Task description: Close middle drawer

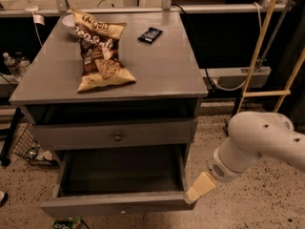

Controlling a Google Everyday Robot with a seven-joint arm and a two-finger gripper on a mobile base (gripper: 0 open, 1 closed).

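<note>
The middle drawer [114,205] is pulled far out at the bottom of the grey cabinet [157,70]. It has a deep dark box, a slim low front panel and a tiny central knob [122,211]. My gripper [200,187], cream-coloured at the end of the white arm [257,140], is low at the right, next to the drawer's front right corner. I cannot tell whether it touches the panel.
Above the open drawer is a taller-fronted drawer with a round metal knob [117,137], closed. A chip bag [100,51], a black packet [150,35] and a white bowl [68,20] lie on the cabinet top. A wire basket [28,147] stands on the floor at left; yellow poles [259,46] stand at right.
</note>
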